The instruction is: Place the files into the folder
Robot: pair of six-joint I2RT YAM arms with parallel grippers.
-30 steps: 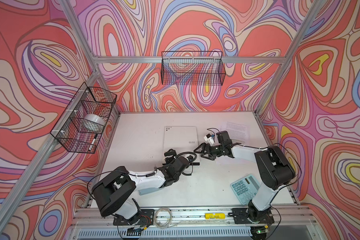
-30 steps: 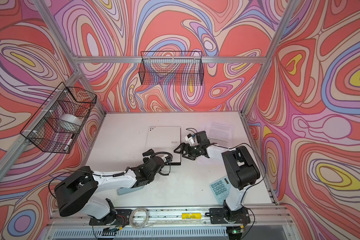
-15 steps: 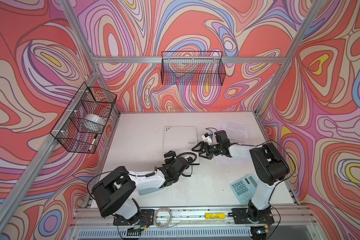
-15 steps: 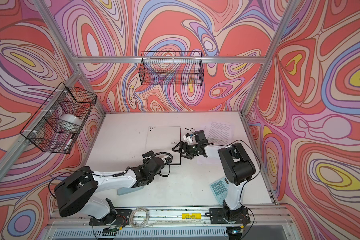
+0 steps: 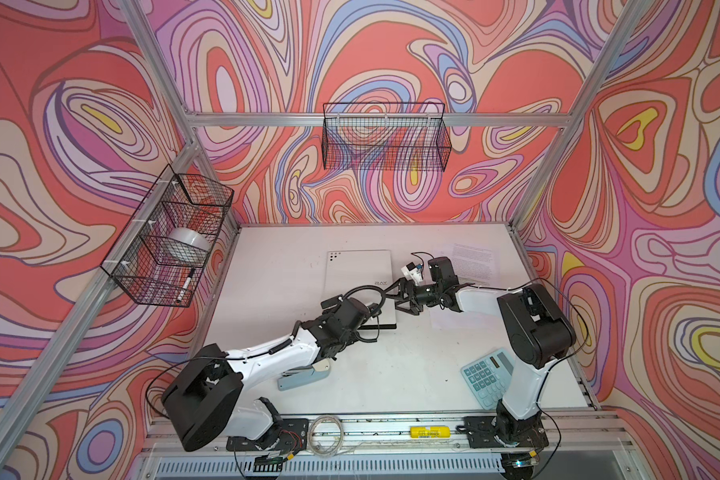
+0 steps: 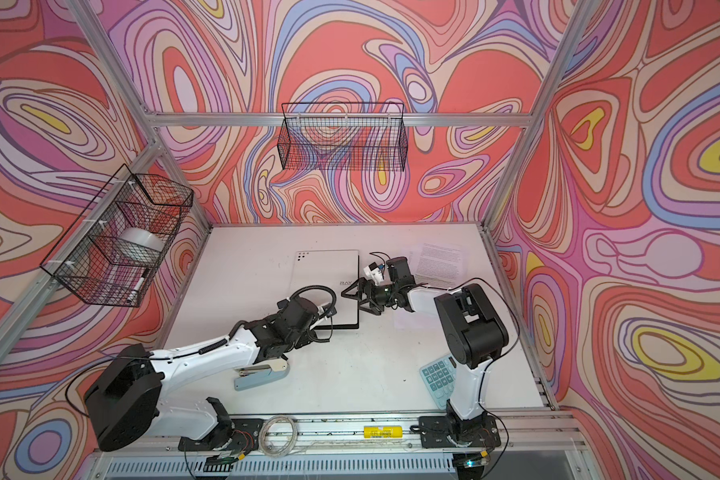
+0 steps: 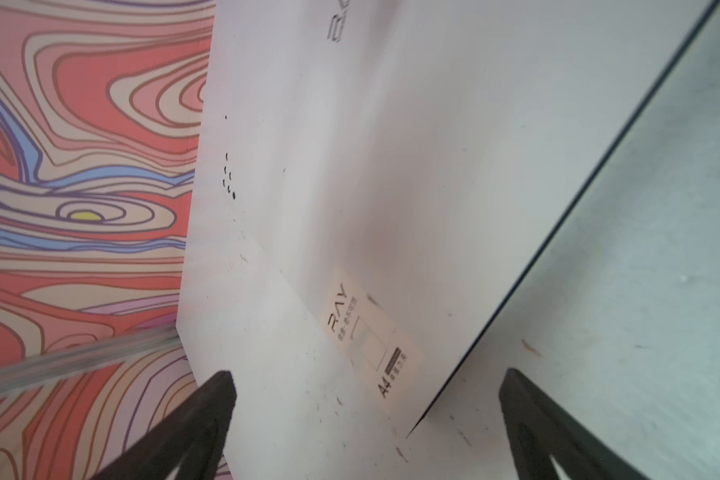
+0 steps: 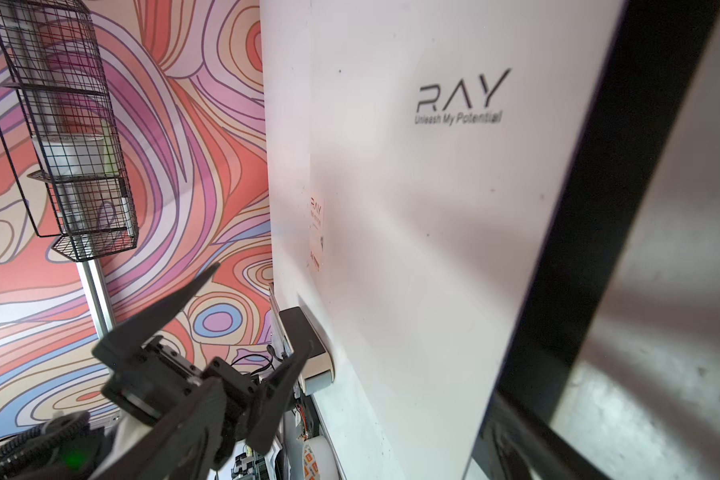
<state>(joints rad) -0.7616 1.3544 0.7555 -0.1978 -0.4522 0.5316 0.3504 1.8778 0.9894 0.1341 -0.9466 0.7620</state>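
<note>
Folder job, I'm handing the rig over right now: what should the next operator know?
Left end effector: open, empty, at the folder's near left corner.
Right end effector: open, empty, at its right edge.
Folder: closed, cover up, centre of the table.
Files: loose, back right.
Done: nothing filed.
To do: open the cover, slide the files in.

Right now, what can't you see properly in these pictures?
- Files: print too small to read in both top views; partly under the right arm.
- Folder: inside hidden by its closed cover; near corner under the left arm, top views.
- Stapler: partly under the left arm.
- Calculator: one side behind the right arm.
- Left pincer: only fingertips show in the left wrist view, rest cut off.
</note>
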